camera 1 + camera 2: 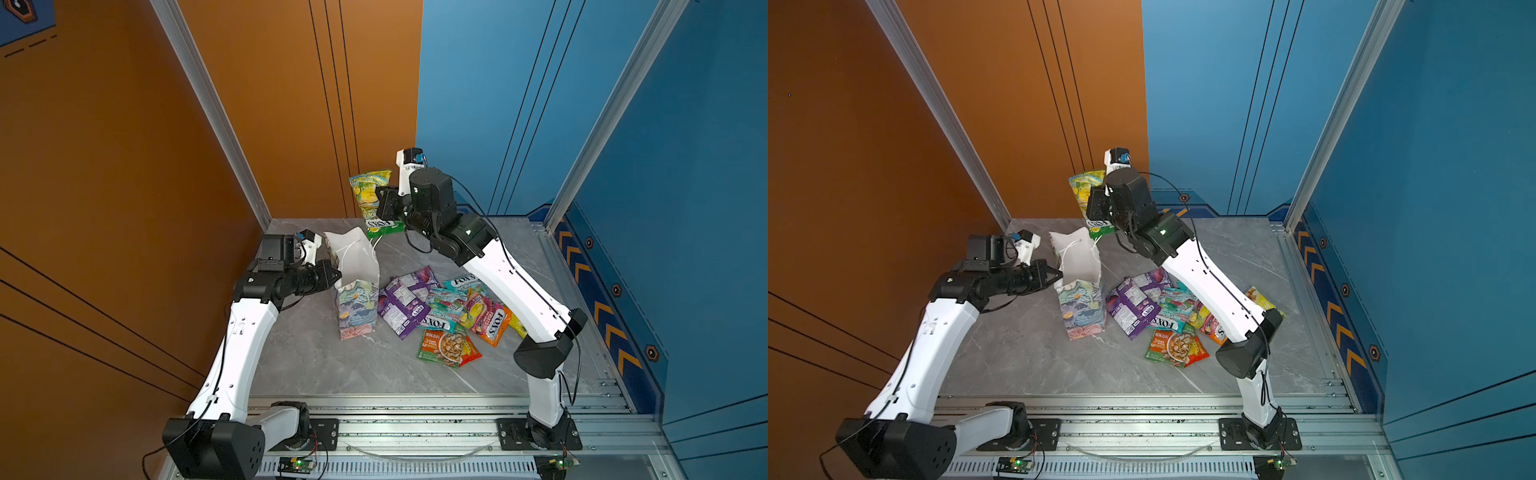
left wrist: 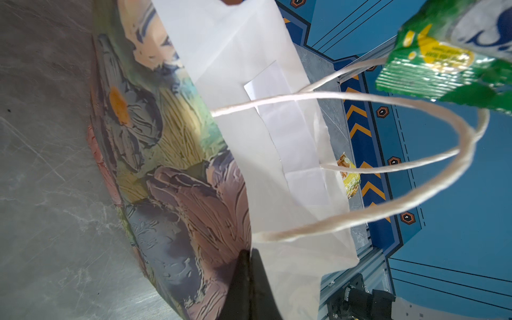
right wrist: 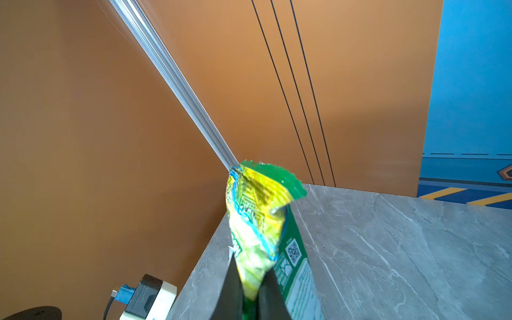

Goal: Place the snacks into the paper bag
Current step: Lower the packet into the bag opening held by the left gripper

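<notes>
A grey marbled table sits in a corner of orange and blue walls. The paper bag stands upright left of the table's middle, its long axis vertical and its white-lined mouth open upward. The green FOX'S packet hangs in the air over the back edge, just behind the bag. Its long axis is near upright and slightly tilted, with the FOX'S end down and the crimped end up. White cord handles arc across the bag's mouth, close to the packet's lower end. The other snacks lie in an overlapping pile right of the bag, partly under the right arm. The right gripper pinches the packet from the side; its arm rises from the front edge, bends over the pile and lifts toward the back. The left gripper comes in at rim height from the left, slanting down, clamped on the bag's left rim.
</notes>
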Controlling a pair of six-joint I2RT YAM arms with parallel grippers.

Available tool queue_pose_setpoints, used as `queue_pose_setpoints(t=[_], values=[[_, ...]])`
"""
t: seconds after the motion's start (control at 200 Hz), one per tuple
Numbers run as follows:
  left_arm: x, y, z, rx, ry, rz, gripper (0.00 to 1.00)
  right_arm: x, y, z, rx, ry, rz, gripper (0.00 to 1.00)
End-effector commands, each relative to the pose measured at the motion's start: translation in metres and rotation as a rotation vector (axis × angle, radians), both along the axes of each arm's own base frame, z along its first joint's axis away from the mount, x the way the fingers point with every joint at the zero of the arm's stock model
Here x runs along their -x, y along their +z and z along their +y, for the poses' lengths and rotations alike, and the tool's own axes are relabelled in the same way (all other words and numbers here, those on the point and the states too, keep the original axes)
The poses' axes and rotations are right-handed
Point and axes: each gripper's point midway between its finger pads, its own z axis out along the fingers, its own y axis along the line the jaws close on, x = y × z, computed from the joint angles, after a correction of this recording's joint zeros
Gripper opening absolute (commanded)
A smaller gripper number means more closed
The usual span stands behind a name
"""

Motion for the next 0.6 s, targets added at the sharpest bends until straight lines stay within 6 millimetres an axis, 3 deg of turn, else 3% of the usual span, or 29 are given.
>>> queue_pose_setpoints(t=[0.0,0.44,0.596], values=[[0.002,-0.003,0.007,-0.008,0.036,0.003,0.00,0.012,-0.003,0.003,0.008,0.026,0.016,0.00],[0.004,-0.006,0.018,-0.025,0.097,-0.005,0.00,0.034,-0.029,0.036,0.004,0.093,0.096,0.00],[0.003,-0.007,0.017,-0.021,0.095,-0.004,0.00,0.036,-0.023,0.042,-0.016,0.089,0.076,0.00]])
